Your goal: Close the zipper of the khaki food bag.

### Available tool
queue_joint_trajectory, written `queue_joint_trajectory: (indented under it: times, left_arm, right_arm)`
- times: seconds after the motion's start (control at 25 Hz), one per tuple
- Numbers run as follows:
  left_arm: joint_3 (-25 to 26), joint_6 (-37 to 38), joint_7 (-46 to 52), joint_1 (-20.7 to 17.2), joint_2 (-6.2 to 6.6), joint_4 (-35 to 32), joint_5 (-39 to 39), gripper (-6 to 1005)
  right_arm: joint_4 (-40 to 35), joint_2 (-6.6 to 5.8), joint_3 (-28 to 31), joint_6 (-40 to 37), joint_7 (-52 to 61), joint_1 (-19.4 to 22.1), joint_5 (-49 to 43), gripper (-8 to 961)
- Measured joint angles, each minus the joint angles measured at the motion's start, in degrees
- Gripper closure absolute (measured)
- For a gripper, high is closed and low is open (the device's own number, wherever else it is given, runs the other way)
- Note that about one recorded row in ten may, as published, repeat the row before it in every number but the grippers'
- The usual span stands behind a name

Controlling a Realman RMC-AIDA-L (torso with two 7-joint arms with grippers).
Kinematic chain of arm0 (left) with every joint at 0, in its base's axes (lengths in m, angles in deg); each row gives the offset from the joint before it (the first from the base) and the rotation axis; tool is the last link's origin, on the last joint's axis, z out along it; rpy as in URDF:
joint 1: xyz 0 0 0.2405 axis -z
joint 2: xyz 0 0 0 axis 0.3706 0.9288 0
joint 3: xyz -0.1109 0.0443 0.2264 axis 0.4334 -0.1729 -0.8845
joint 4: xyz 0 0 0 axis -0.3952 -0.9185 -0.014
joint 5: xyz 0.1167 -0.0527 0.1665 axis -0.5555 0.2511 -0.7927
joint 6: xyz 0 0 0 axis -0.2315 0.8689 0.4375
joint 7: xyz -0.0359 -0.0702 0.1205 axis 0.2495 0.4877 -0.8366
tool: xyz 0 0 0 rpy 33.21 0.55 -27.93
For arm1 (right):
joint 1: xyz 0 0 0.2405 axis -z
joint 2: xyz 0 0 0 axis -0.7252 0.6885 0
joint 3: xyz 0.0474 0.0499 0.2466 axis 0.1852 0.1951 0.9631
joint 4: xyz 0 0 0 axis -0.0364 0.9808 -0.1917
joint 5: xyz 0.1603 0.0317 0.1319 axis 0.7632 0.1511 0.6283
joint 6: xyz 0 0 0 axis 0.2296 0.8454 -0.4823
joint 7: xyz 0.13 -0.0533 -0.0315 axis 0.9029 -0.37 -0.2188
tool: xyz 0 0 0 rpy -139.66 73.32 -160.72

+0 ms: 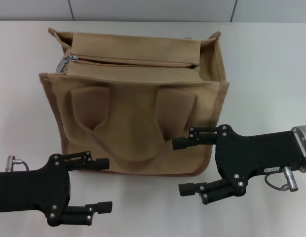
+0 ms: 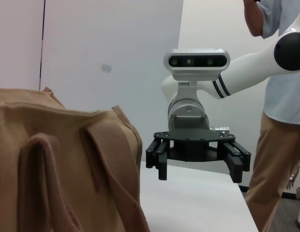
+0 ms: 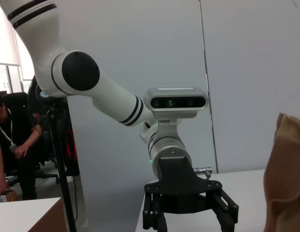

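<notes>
Zipper (image 1: 131, 61) runs across the top panel of the khaki food bag (image 1: 133, 133), its silver pull tab (image 1: 68, 60) sitting at the end on the robot's left. A dark gap shows along most of the line; judged mostly open, not yet drawn.

Bag stands on the white tabletop (image 1: 271, 74), midway between the arms, front face and one loop handle turned toward the robot.

Left tool (image 1: 96, 185) hovers low beside the bag's near left corner, fingers spread wide, holding nothing. Right tool (image 1: 185, 165) hangs at the near right corner, fingers likewise spread and empty; its upper finger looks just against the front panel, though contact can't be confirmed. Both tools show again, wide open, in each other's wrist views.

Risks, as I judge them:
- Pull tab is small and shiny; a pinch could slip off.
- Canvas is soft; drawing the tab without bracing the far end could drag or tip the bag.
- Slack handle lies near the right tool and could snag a finger.

Room: bare tabletop on both sides and in front of the bag; wall close behind it. A person stands off beyond the tabletop in the wrist views.
</notes>
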Motion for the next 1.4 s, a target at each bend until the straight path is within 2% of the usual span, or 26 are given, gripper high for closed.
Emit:
queue_joint_trajectory:
  times: [0.6,0.68,0.8,1.4]
  left_arm:
    - [0.37,-0.34,-1.12,-0.52,-0.72,-0.01,0.04,221]
    - [2.1,0.08,-2.65,-1.56,-1.28,0.03,0.38,222]
    - [4.82,0.25,-2.78,-2.21,-1.47,0.0,0.48,223]
    - [5.75,0.07,-2.85,-2.13,-1.38,-0.21,0.56,229]
  right_arm:
    - [2.05,0.31,0.04,0.86,0.03,-0.14,0.41,128]
    - [2.71,0.32,0.1,1.01,-0.16,-0.23,0.46,128]
    - [3.28,0.43,0.06,1.21,-0.32,-0.09,0.53,127]
    - [4.55,0.49,0.0,1.2,-0.38,0.03,0.58,127]
